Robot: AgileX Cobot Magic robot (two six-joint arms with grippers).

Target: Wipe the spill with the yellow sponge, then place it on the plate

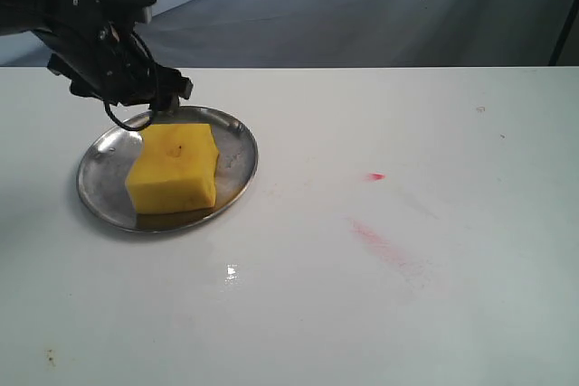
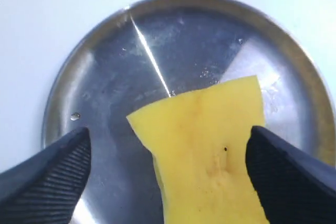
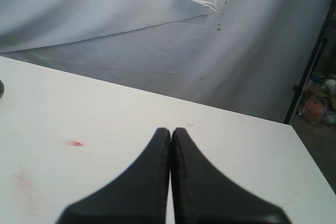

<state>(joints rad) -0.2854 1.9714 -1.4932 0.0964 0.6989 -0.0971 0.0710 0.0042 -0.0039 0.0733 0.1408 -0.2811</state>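
The yellow sponge (image 1: 174, 166) lies on the silver plate (image 1: 104, 169), toward its front edge. My left gripper (image 1: 152, 97) hangs just above the plate's far side, behind the sponge. In the left wrist view the left gripper (image 2: 169, 132) is open, its ribbed fingers (image 2: 50, 177) wide apart on either side of the sponge (image 2: 210, 145), with the plate (image 2: 105, 66) beneath. One finger lies close to the sponge's edge. No yellowish spill shows; only a small shiny wet spot (image 1: 231, 271) sits in front of the plate. My right gripper (image 3: 171, 130) is shut and empty above the table.
A small red mark (image 1: 377, 176) and a faint red smear (image 1: 387, 248) lie right of the plate; the red mark (image 3: 76, 143) also shows in the right wrist view. A grey cloth backdrop (image 1: 362, 6) hangs behind the white table (image 1: 407, 332).
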